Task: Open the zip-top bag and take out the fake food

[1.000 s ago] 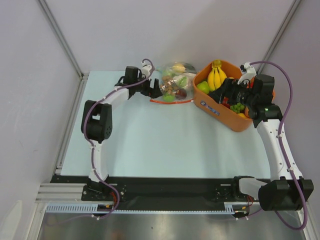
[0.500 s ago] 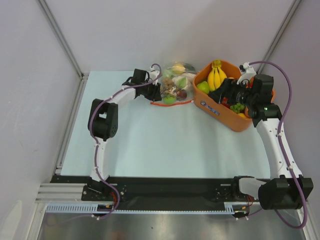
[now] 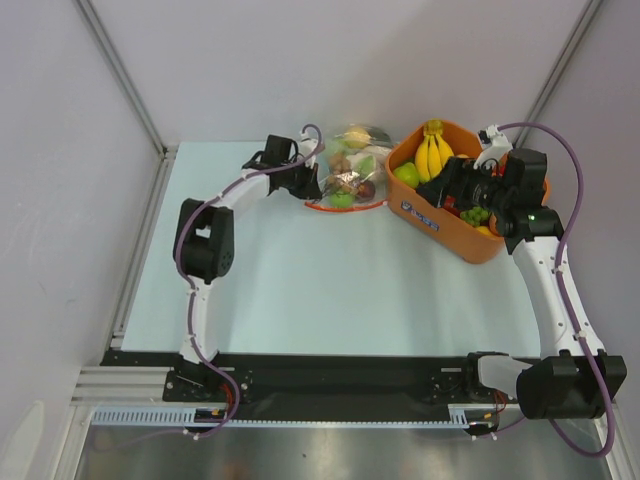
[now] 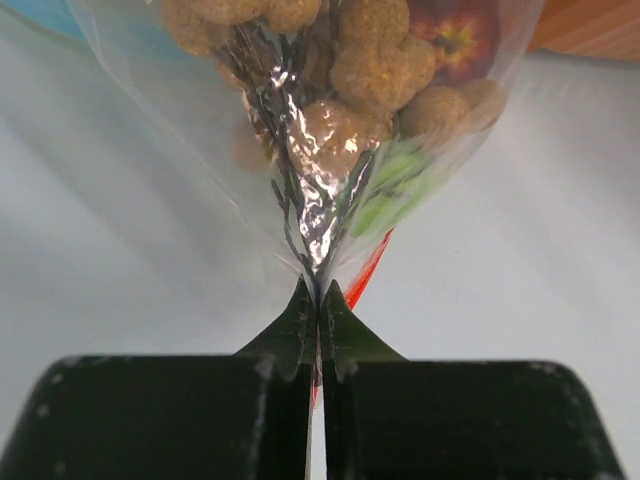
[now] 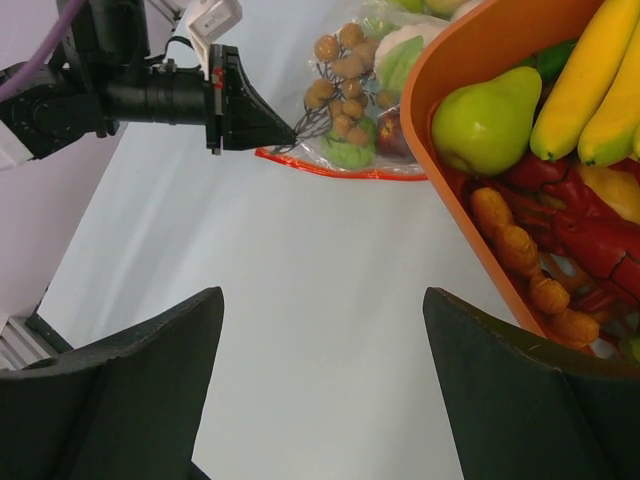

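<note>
One left pincer [image 4: 318,296] pinches the zip-top bag [image 4: 300,150], zip strip [image 5: 340,170] seemingly nearward.

Work surface: a pale blue-green table [image 3: 330,290], matte and evenly lit, showing only soft shadows. Enclosure: plain lavender-grey wall panels [image 3: 60,200] on the left, rear and right, joined by slanting aluminium posts [image 3: 120,75]. Near edge: a black mounting plate [image 3: 340,385], then a brushed metal strip [image 3: 300,455].

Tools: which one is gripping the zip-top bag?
The left tool, shut on crinkled plastic of the zip-top bag; the right tool is open, holding nothing, by the orange basket.
</note>
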`<state>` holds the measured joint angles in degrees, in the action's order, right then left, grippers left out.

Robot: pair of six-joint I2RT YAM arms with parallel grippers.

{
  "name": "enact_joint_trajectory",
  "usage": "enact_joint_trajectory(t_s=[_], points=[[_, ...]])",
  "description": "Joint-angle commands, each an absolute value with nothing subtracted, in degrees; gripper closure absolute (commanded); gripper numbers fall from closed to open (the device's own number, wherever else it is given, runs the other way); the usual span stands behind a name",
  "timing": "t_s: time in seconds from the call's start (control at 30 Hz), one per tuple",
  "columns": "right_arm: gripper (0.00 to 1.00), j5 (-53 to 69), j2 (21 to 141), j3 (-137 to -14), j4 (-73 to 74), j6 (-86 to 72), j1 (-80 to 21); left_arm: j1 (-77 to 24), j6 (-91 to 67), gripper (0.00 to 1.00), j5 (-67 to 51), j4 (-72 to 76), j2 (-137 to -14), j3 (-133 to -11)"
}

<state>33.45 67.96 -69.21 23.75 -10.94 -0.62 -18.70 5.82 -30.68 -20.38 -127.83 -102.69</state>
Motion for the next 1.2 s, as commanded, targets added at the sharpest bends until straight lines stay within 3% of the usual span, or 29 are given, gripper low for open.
enact_joint_trajectory(t_s=[0.0, 0.33, 0.53, 0.73, 0.87, 1.17], points=[[0.13, 32.44, 66.71, -71.8, 24.51, -11.08, -0.44, -18.98, 3.61, 1.0, -34.62, -20.21, -120.15, -105.64], [0.14, 23.91, 63.55, -73.74, 29.01, -5.01, -8.17, -18.98, -1.76, 1.0, -38.41, -28.65, -112.86, -108.19], [0.16, 21.72, 62.84, -72.69, 28.13, -2.91, -16.16, -18.9, -4.65, 1.0, -39.72, -30.32, -103.65, -103.28], [0.16, 8.02, 59.07, -64.09, 22.69, 3.67, -32.57, -18.72, -6.24, 1.0, -46.39, -31.64, -98.09, -98.97], [0.15, 1.5, 57.31, -57.23, 16.45, 6.59, -35.95, -18.19, -8.52, 1.0, -50.0, -28.31, -94.84, -94.41], [0.14, 7.64, 62.83, -53.88, 6.87, 13.18, -35.77, -18.02, -10.81, 1.0, -54.66, -25.23, -92.02, -91.5]])
